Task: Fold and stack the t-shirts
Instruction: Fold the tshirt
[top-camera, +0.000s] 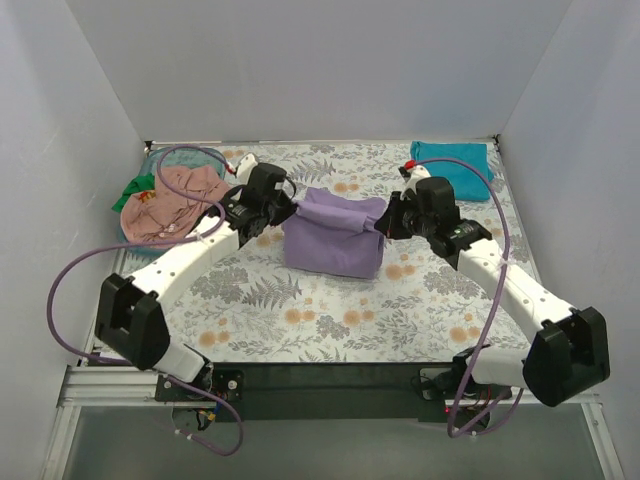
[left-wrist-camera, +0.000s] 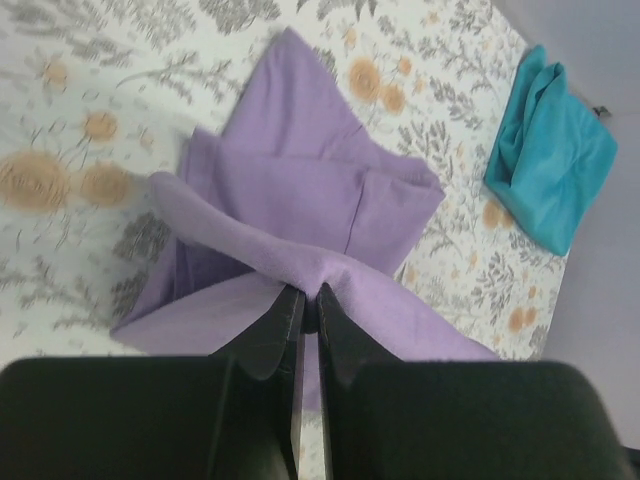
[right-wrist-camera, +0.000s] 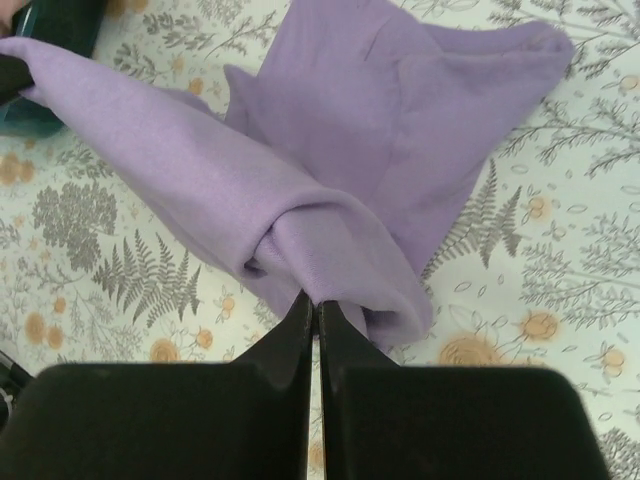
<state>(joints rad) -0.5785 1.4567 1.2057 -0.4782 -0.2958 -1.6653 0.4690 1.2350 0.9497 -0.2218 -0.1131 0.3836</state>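
The purple t-shirt (top-camera: 333, 238) hangs over the middle of the table (top-camera: 300, 312), stretched from 9 to 3 o'clock between both pincers. The left gripper (top-camera: 284, 211) pinches its left end tight, and the right gripper (top-camera: 384, 222) pinches its right end. Farther back, at 1 o'clock, lies the folded teal t-shirt (top-camera: 452, 166), nearer the right arm.

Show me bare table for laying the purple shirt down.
Bare: the strip between the lavender shirt and the table's near edge, and the far middle between the pink pile and the teal shirt. Crowded: both far corners.
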